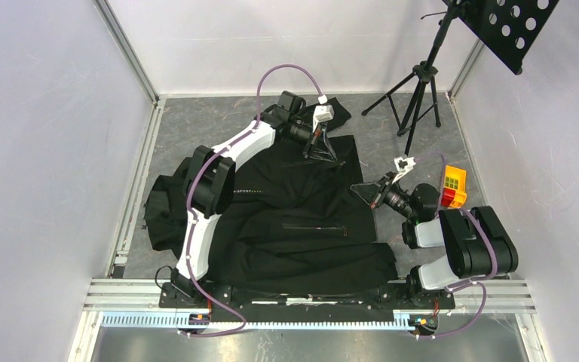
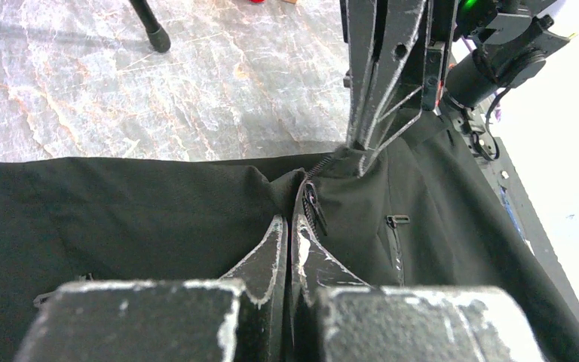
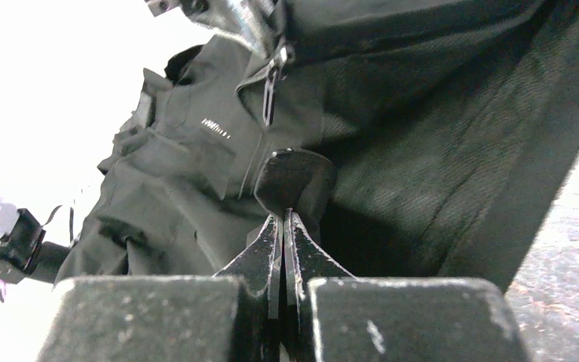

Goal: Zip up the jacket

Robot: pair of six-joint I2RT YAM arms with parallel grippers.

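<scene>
Both jaws tight on the jacket (image 1: 301,219)

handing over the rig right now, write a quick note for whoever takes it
Left gripper: shut, pinching the jacket at its front zipper.
Right gripper: shut on a fold of the jacket, further along the same zipper line.
Jacket: spread on the table. The zipper pull sits between the grippers, close to the left one.
Done: both grips are set.
Left: run the zipper closed. How far it is already zipped cannot be told.
</scene>
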